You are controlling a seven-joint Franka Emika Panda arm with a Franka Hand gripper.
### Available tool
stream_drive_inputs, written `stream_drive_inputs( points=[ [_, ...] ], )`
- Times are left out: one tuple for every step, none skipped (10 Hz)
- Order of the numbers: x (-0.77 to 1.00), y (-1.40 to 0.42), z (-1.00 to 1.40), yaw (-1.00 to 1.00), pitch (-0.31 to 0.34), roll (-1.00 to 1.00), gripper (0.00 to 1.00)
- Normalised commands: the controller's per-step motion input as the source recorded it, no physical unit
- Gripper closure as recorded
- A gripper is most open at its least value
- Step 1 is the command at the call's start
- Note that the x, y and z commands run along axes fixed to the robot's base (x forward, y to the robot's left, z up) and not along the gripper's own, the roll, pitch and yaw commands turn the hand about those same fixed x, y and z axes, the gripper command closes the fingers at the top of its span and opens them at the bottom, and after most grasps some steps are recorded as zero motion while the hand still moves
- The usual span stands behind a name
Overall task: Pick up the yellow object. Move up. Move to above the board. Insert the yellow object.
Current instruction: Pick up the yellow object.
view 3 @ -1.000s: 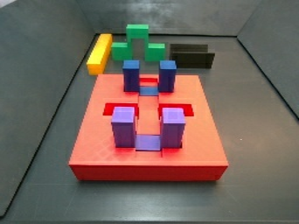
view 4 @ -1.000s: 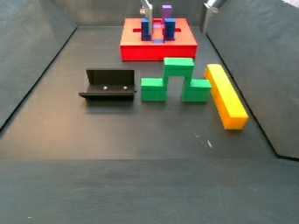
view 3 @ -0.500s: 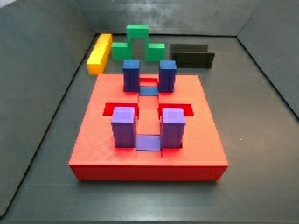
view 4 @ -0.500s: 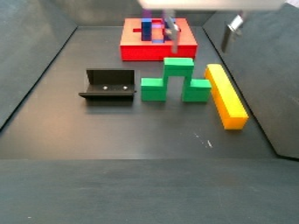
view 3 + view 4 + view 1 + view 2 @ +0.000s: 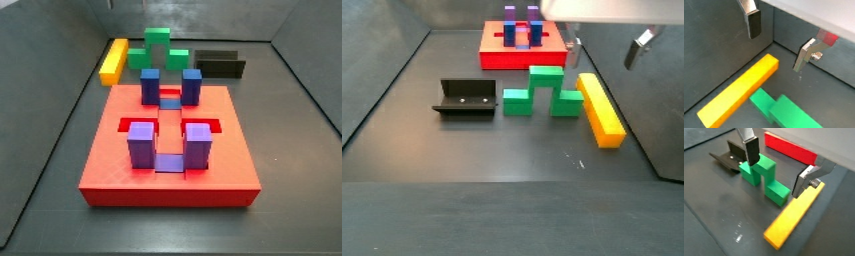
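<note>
The yellow object [image 5: 601, 108] is a long yellow-orange bar lying flat on the dark floor by the side wall; it also shows in a side view [image 5: 114, 60] and in both wrist views [image 5: 741, 90] [image 5: 794, 218]. The board [image 5: 167, 150] is a thick red slab with upright blue and purple blocks; it also shows in a side view [image 5: 524, 50]. My gripper [image 5: 605, 45] hangs open and empty above the bar's end farthest from the board. It also shows in both wrist views [image 5: 777, 42] [image 5: 779, 168], with nothing between the fingers [image 5: 753, 22].
A green stepped block [image 5: 543, 90] lies right beside the bar, also in a wrist view [image 5: 764, 178]. The dark fixture [image 5: 465, 98] stands beyond the green block. Grey walls enclose the floor; one wall runs close along the bar.
My gripper has moved from over the board toward the side wall and lower, now above the bar's end. The bar, green block and board have not moved.
</note>
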Motion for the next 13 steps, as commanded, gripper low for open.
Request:
stream_drive_inputs(
  points=[
    [-0.22, -0.13, -0.23, 0.05, -0.129, 0.07, 0.0],
    [-0.2, -0.12, -0.3, 0.08, -0.116, 0.08, 0.0],
    [-0.2, -0.13, -0.33, 0.11, -0.107, 0.1, 0.0],
    [-0.16, -0.2, -0.27, 0.15, -0.091, 0.09, 0.0],
    [-0.1, -0.27, -0.18, 0.2, -0.084, 0.06, 0.0],
    [-0.01, -0.35, -0.15, 0.19, -0.051, 0.1, 0.0],
    [0.0, -0.37, -0.1, 0.04, -0.044, 0.18, 0.0],
    [-0.07, -0.33, -0.14, 0.03, -0.069, 0.13, 0.0],
    [0.0, -0.31, -0.14, 0.0, -0.064, 0.14, 0.0],
    [0.0, -0.31, -0.19, 0.0, -0.044, 0.17, 0.0],
    [0.0, -0.36, -0.27, 0.0, -0.087, 0.2, 0.0],
    [-0.19, -0.25, -0.29, 0.0, -0.117, 0.18, 0.0],
    [-0.38, -0.11, -0.33, 0.0, -0.111, 0.19, 0.0]
  ],
)
